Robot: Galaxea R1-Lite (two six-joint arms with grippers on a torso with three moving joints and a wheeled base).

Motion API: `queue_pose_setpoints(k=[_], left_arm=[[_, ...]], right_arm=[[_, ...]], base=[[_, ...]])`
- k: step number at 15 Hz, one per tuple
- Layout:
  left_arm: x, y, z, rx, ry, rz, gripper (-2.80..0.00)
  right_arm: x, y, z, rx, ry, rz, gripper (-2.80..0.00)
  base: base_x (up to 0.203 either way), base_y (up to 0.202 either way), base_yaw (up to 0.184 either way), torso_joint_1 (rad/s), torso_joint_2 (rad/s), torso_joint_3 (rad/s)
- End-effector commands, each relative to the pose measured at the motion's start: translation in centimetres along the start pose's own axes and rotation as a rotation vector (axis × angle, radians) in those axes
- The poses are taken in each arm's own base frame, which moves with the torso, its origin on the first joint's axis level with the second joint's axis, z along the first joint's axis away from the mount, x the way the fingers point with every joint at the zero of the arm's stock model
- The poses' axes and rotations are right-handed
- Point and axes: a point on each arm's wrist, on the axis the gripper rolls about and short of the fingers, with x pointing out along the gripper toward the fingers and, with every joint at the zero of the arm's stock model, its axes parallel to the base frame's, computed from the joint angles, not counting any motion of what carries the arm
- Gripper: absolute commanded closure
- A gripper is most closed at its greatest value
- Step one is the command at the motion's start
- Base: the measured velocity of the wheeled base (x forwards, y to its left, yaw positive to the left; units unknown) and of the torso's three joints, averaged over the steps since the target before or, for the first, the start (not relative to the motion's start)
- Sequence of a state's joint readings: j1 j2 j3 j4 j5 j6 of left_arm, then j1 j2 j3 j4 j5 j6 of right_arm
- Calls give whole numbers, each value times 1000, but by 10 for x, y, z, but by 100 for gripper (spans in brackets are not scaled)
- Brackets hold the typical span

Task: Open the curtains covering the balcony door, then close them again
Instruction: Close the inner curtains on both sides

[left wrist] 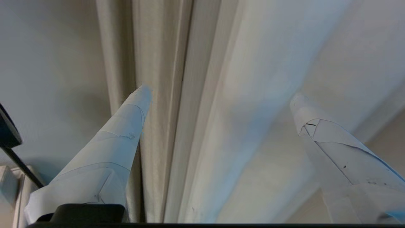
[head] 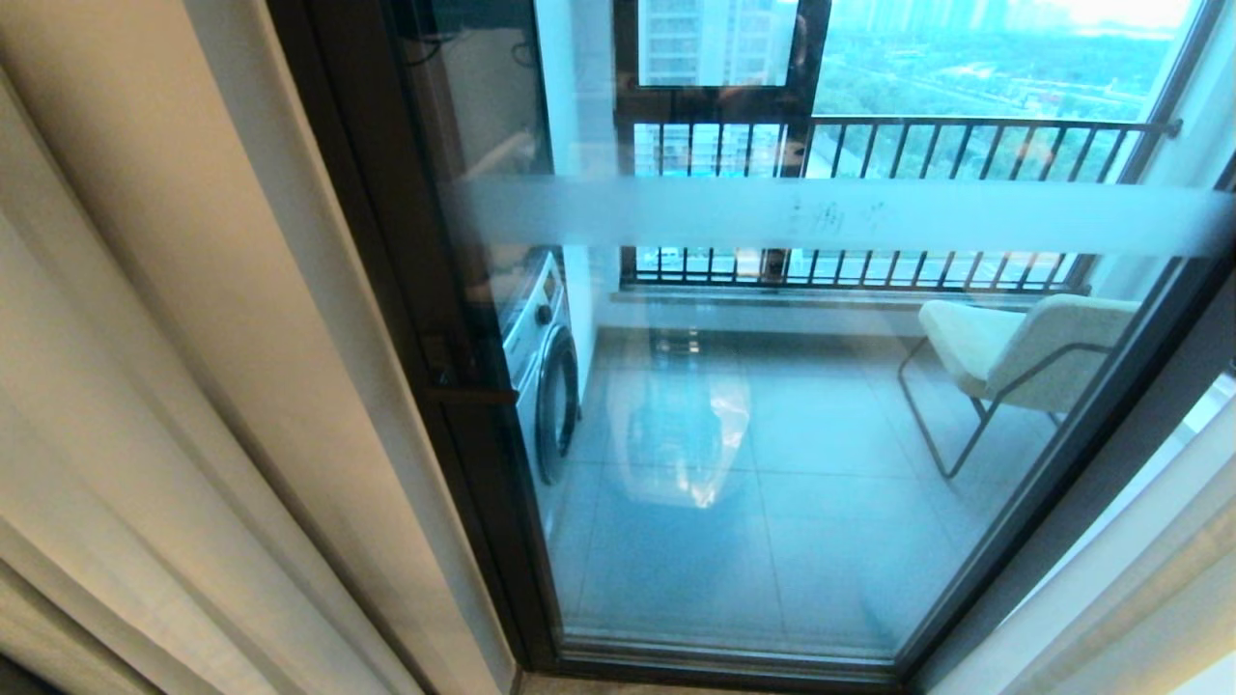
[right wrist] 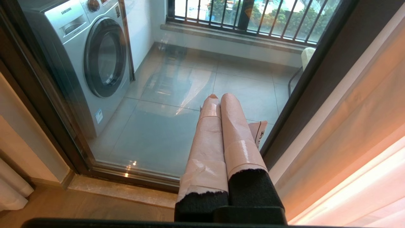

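Head view shows the balcony door (head: 772, 434) uncovered, its glass crossed by a frosted band (head: 830, 217), with the curtains (head: 193, 386) drawn aside into folds at the left and another panel at the right edge. Through the glass stand a washing machine (head: 546, 367), a chair (head: 1024, 352) and a black railing (head: 898, 145). Neither arm appears there. In the left wrist view the left gripper (left wrist: 221, 95) is spread wide, released, its fingers (left wrist: 126, 126) pointing at the curtain folds. The right gripper (right wrist: 218, 96) is clenched on nothing, held level in front of the glass near the door's right frame.
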State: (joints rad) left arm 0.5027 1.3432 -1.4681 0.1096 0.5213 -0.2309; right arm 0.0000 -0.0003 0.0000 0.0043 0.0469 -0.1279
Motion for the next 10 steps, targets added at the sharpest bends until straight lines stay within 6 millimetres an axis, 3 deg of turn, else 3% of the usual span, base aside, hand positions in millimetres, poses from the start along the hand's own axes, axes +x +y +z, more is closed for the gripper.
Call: queue_pose_setpoints(k=[1, 10], left_arm=[[11, 1, -1, 2, 2, 30, -280], [34, -7, -13, -61, 84, -64, -280]], right_arm=[[0, 0, 0, -1, 1, 1, 0], [0, 0, 0, -1, 1, 2, 0]], base=[[0, 0, 0, 0, 0, 0], [0, 0, 0, 0, 0, 0]])
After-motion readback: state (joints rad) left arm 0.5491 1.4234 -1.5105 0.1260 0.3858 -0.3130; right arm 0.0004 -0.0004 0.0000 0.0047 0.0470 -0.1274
